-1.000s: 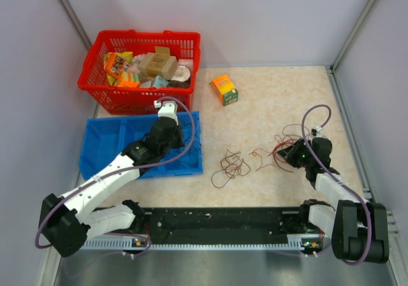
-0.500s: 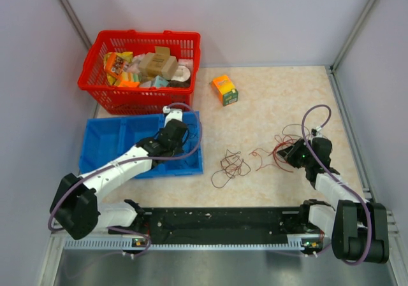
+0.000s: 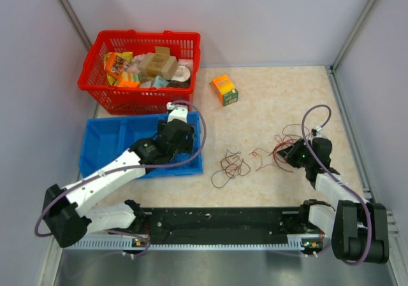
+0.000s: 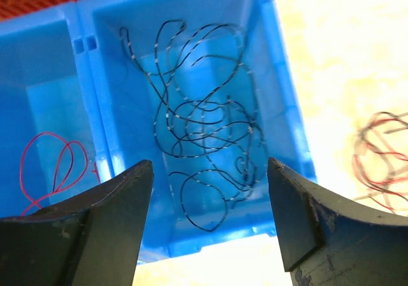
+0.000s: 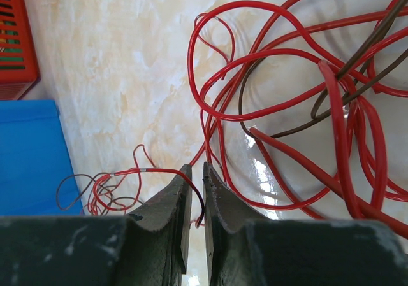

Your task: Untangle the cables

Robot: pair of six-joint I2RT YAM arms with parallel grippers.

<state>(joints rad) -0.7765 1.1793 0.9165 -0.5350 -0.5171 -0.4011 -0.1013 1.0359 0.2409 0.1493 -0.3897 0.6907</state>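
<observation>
Because black wire is lying sorted in the bin, left tool is hovering wide; right tool is pinching red wire.

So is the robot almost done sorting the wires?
Partly. Black wires and a red wire already lie in separate parts of the blue bin. The right gripper pinches a thin wire. Two tangles remain on the table: and.

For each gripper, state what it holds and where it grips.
Left gripper: open, nothing held. Right gripper: nearly shut on a thin red wire near its end.
</observation>
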